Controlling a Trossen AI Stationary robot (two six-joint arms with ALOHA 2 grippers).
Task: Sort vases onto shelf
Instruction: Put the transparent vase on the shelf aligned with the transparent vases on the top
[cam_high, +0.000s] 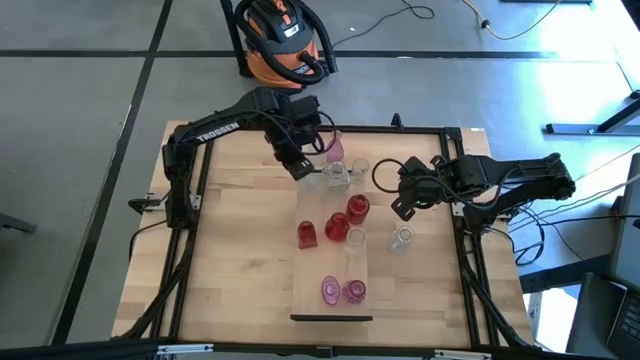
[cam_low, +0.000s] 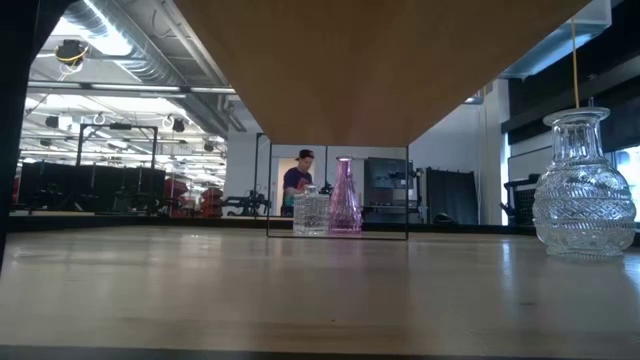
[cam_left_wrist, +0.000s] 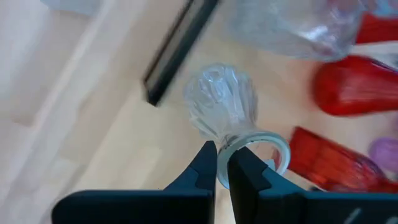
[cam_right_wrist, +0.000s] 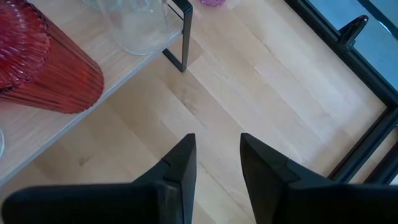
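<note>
Left gripper (cam_left_wrist: 222, 163) pinches clear vase (cam_left_wrist: 221, 106) rim beside red vases (cam_left_wrist: 357, 93); right gripper (cam_right_wrist: 216, 158) half-open, empty

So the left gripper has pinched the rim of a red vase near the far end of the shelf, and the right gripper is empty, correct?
Not quite: the vase is clear, not red. The left wrist view shows the left gripper shut on the rim of a clear vase, with red vases beside it. The rest holds: it sits near the shelf's far end, and the right gripper is open and empty.
</note>
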